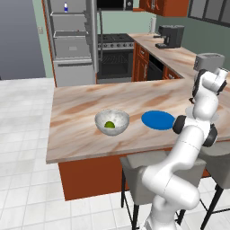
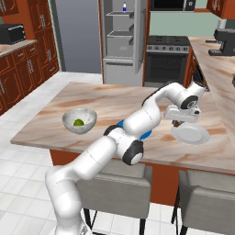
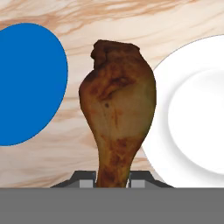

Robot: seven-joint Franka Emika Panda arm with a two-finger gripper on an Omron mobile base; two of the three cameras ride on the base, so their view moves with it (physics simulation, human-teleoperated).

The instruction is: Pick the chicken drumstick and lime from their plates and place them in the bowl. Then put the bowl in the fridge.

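In the hand view the brown chicken drumstick (image 3: 117, 109) hangs with its narrow bone end clamped between my fingertips (image 3: 86, 179); the gripper (image 3: 113, 180) is shut on it. It is above bare counter between the blue plate (image 3: 26, 83) and the white plate (image 3: 197, 109). From the right base view, my gripper (image 2: 178, 122) hovers at the white plate's (image 2: 190, 134) far-left edge. The speckled bowl (image 1: 101, 126) (image 2: 87, 125) stands to the left and holds the lime (image 1: 109, 124) (image 2: 78, 122). The fridge (image 1: 72, 40) (image 2: 124, 41) stands open beyond the counter.
The blue plate (image 1: 157, 120) lies right of the bowl on the marble counter (image 1: 76, 112). Two grey stools (image 2: 114, 183) stand at the counter's near edge. A black oven range (image 1: 114, 56) sits beside the fridge, and a coffee machine (image 1: 170, 36) stands on the far counter.
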